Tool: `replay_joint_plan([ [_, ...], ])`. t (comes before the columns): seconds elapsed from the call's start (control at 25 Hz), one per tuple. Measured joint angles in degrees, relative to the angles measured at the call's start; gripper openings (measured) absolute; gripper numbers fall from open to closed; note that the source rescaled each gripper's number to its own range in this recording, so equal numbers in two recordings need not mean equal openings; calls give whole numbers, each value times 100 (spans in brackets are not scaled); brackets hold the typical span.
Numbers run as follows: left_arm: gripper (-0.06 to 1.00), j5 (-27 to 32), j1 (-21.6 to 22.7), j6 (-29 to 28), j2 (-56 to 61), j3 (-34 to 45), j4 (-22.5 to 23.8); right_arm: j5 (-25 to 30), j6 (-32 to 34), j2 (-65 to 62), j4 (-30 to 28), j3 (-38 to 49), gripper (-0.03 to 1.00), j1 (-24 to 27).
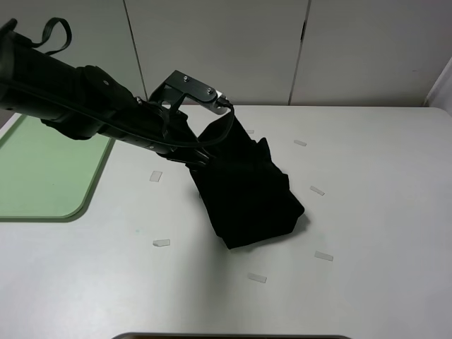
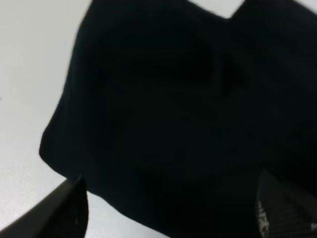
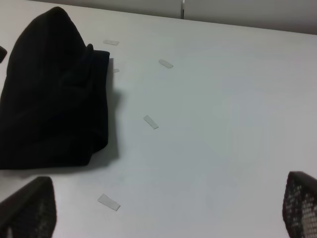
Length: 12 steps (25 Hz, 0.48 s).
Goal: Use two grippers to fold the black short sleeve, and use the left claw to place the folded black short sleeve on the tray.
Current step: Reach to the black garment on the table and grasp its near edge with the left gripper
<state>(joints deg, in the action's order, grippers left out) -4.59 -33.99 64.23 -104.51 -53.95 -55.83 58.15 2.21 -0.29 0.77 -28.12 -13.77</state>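
Observation:
The black short sleeve (image 1: 251, 194) is a folded bundle. It rests on the white table. My left gripper (image 1: 200, 157) reaches in from the upper left and is part open above the bundle. In the left wrist view the black short sleeve (image 2: 168, 109) fills the space between the fingers (image 2: 67, 210) of the left gripper (image 2: 173, 210). The pale green tray (image 1: 42, 176) lies flat at the left edge, under that arm. My right gripper (image 3: 163, 213) hovers open over bare table, right of the black short sleeve (image 3: 52, 99); the exterior view does not show it.
Small strips of clear tape (image 1: 161, 243) lie scattered on the table around the garment, one more (image 1: 323, 256) to its right. A grey panelled wall (image 1: 296, 49) runs along the table's far edge.

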Motion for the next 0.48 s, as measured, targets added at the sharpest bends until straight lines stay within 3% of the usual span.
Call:
replay_joint_plan([
  [0.48,68,-191,-283,25,-1031,-750,0,5,0,0,0,0,100,0],
])
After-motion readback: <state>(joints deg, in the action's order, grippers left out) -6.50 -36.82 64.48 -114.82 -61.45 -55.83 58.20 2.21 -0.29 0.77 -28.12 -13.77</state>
